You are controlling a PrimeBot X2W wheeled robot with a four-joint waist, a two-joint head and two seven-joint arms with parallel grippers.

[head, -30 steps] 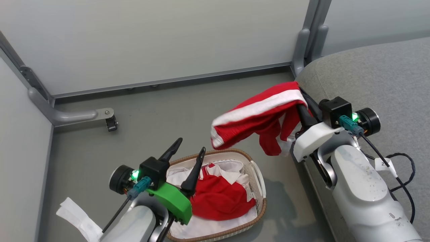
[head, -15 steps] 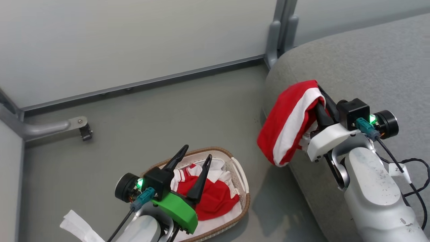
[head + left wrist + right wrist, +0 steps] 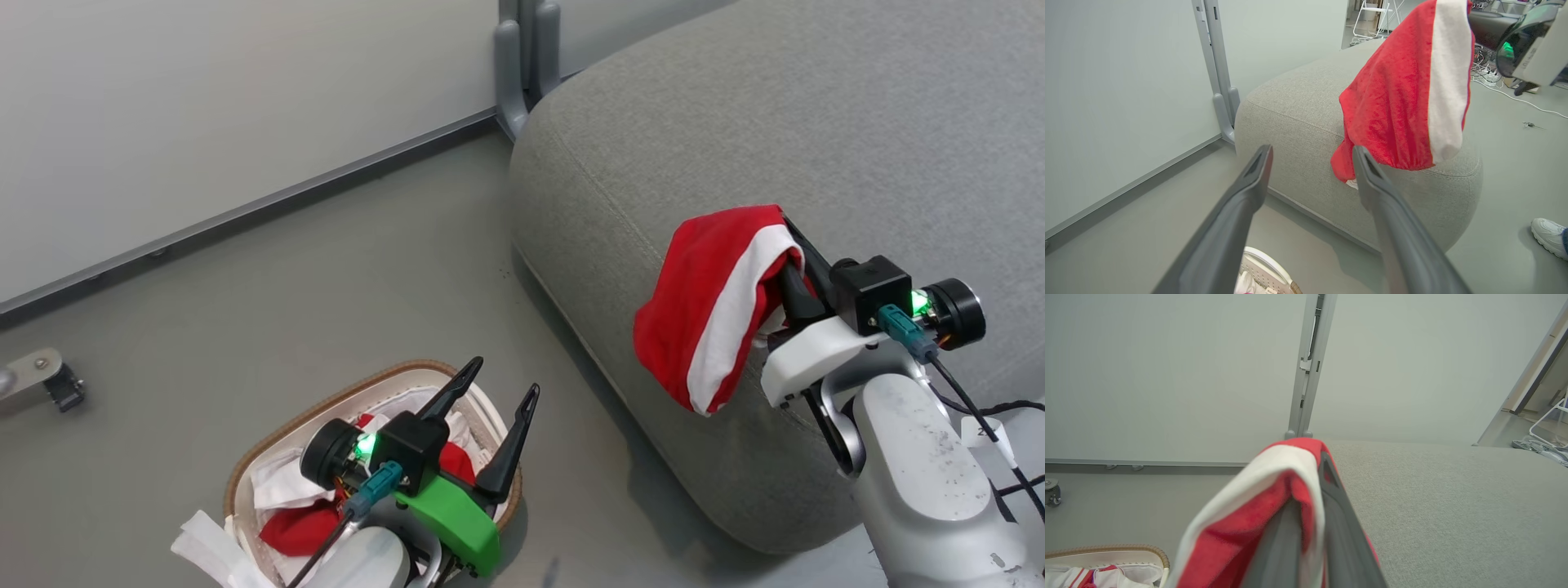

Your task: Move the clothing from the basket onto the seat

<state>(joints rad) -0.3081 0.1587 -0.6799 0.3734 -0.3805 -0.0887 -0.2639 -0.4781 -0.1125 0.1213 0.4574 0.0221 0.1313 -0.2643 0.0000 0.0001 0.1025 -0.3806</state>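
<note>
The head camera looks steeply down from above, basket (image 3: 310, 408) at 7 o'clock and seat (image 3: 735, 122) at 2 o'clock, the left wrist camera looks low along the left tool (image 3: 1311, 150) at the seat's side, and the right wrist camera sits close behind the red garment (image 3: 1229, 539), facing across the seat top that all three share.

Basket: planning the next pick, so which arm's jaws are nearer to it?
Left. The left jaws stand open just above the basket; the right jaws are away at the seat edge, shut on red clothing.
</note>
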